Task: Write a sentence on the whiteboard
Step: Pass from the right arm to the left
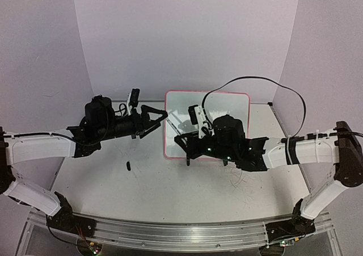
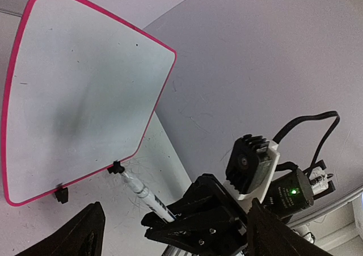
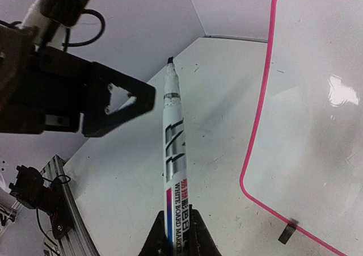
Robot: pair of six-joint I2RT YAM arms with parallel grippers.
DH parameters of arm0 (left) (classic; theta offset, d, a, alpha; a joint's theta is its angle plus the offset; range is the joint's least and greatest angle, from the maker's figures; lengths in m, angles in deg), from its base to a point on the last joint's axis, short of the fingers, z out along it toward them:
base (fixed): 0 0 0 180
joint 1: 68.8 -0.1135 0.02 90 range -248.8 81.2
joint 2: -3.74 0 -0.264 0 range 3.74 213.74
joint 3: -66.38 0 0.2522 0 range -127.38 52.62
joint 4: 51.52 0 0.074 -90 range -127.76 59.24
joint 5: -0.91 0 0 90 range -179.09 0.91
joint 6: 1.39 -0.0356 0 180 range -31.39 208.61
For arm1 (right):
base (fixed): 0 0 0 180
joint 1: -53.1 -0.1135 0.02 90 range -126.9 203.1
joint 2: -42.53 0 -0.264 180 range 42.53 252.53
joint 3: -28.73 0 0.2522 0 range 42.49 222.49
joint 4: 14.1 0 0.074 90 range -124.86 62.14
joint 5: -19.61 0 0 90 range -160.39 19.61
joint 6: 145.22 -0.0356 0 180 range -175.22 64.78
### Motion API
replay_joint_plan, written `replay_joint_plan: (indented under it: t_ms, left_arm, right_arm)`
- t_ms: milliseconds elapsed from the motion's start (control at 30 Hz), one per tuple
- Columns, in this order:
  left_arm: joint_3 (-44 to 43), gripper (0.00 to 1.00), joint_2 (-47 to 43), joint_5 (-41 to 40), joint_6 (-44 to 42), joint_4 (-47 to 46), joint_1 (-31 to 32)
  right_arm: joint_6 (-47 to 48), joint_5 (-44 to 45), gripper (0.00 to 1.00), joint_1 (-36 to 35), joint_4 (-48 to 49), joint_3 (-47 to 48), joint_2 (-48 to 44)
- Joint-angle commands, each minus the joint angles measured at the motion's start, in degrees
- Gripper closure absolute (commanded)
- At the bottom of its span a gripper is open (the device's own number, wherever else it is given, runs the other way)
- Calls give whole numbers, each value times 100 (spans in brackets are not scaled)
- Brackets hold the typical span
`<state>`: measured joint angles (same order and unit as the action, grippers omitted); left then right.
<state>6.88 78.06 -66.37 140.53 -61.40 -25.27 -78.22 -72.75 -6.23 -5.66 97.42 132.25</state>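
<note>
The whiteboard (image 1: 227,105) stands tilted at the table's back middle, glossy white with a pink frame and no writing that I can make out. My right gripper (image 1: 185,145) sits at its left edge, shut on a white whiteboard marker (image 3: 173,154) whose uncapped black tip (image 3: 169,60) points away to the left of the board. In the left wrist view the marker (image 2: 144,196) ends near a black clip foot (image 2: 115,167) of the whiteboard (image 2: 85,97). My left gripper (image 1: 159,120) hovers just left of the board, open, with nothing between its fingers (image 2: 82,236).
A small black cap-like piece (image 1: 129,165) lies on the table in front of the left arm. A black cable (image 1: 283,88) loops over the board's right side. White walls close in the back and sides. The left gripper's finger (image 3: 113,105) hangs close beside the marker.
</note>
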Motion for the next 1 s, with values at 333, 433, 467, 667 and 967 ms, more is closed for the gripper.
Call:
replay_joint_plan:
  t_ms: [333, 433, 467, 667, 967]
  left_arm:
    - [-162, 34, 638, 338, 1105, -1440, 94]
    - [-195, 41, 771, 351, 1265, -1529, 102]
    - [-205, 46, 832, 367, 1311, -1568, 104]
    - [-284, 71, 1002, 395, 1409, -1679, 103]
    - [-425, 100, 947, -14, 1447, -1886, 97]
  right_arm:
    - [333, -367, 100, -13, 361, 94, -251]
    - [362, -370, 100, -10, 364, 92, -270]
    - [380, -377, 100, -16, 360, 99, -264]
    - [402, -275, 100, -15, 362, 112, -292]
    - [124, 220, 44, -3, 355, 20, -557]
